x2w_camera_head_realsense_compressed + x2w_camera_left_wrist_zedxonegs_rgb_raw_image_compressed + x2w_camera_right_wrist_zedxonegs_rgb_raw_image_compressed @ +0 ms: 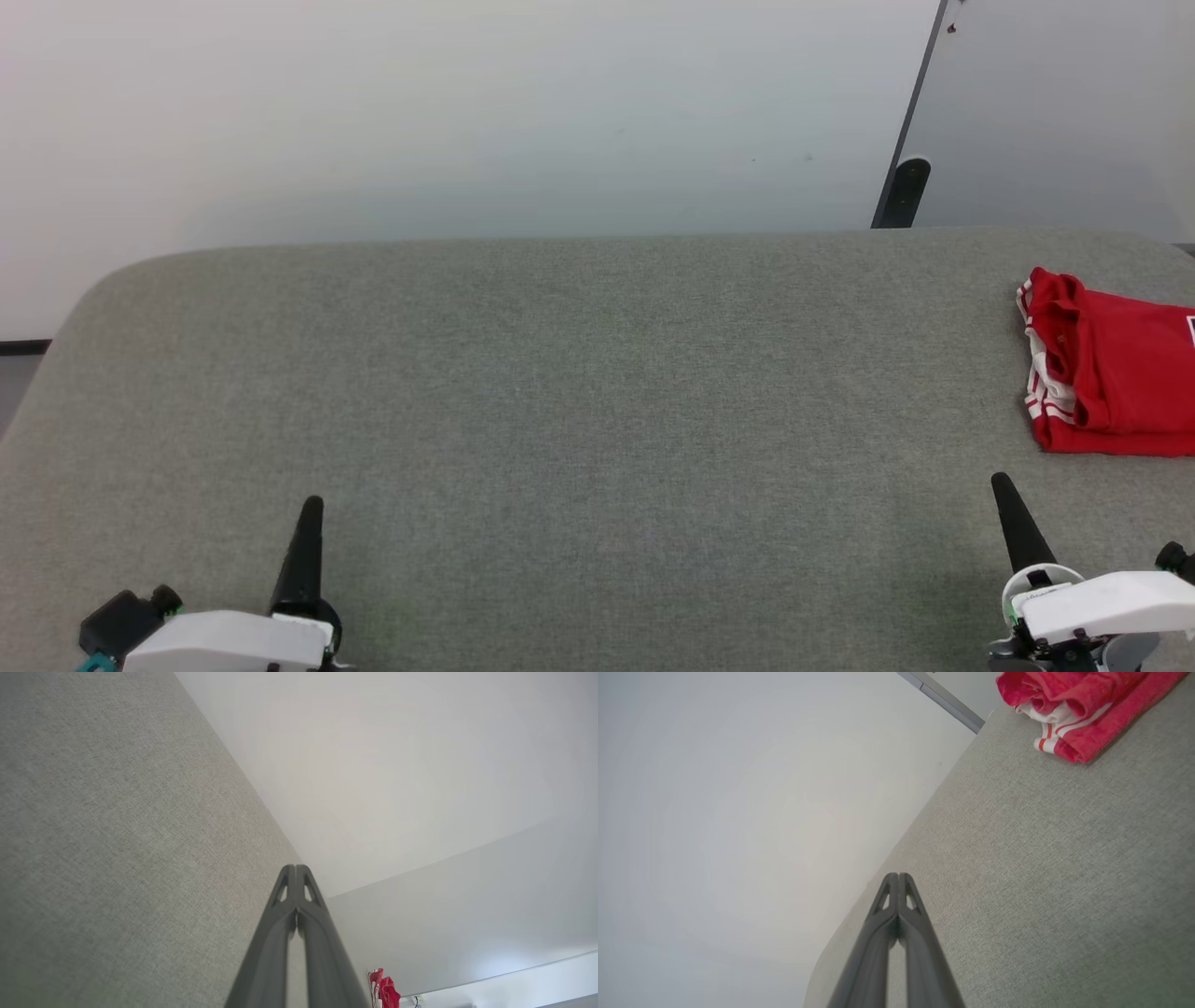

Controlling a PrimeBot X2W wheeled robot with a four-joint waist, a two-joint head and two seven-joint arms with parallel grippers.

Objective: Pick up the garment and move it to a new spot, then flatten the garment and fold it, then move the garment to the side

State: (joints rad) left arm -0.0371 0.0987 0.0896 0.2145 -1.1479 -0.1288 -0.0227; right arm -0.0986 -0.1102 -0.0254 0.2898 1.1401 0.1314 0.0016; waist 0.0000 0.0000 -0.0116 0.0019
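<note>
the wide grey woven-fabric table (597, 392) carries the folded red jersey garment with white striped trim (1111, 373) at its far right. the left gripper (311, 509) and right gripper (1004, 485) are pinched closed and empty. risk: the right gripper, near the garment, could snag the loose sleeve layers and undo the fold.

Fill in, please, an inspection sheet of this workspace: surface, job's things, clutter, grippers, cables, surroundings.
Surface: grey fabric-covered table, flat, with a rounded far-left corner.
Job's things: red garment, folded, lying at the table's right side and partly cut off by the head view's edge; its white striped trim shows.
Clutter: nothing seen.
Grippers: left gripper shut, holding nothing, at front left; right gripper shut, holding nothing, near the garment but apart from it.
Cables: nothing seen.
Surroundings: pale wall; dark slanted post behind the table.
</note>
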